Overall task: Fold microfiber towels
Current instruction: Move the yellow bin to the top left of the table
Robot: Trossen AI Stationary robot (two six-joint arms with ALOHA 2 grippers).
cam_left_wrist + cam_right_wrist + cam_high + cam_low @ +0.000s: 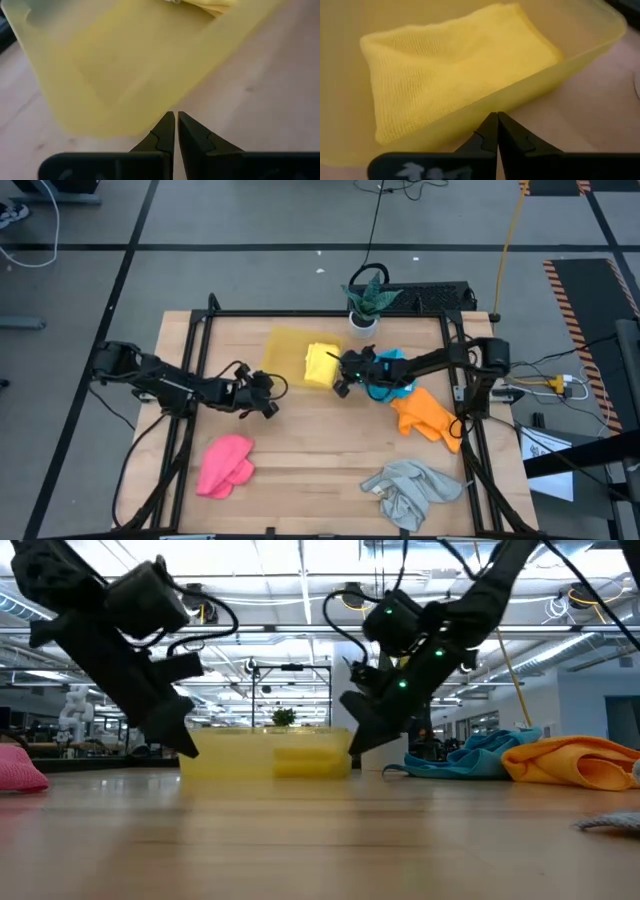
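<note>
A folded yellow towel lies flat in the right end of the translucent yellow tray; it also shows in the right wrist view. My right gripper is shut and empty, just outside the tray's right near wall. My left gripper is shut and empty, just short of the tray's near left corner. The bright blue towel lies crumpled under my right arm. The orange towel, pink towel and light grey towel lie bunched on the table.
A small potted plant stands at the table's far edge behind the tray. Bare wood lies in the table's middle, between the pink and grey towels. The dark frame rails run along the table's left and right sides.
</note>
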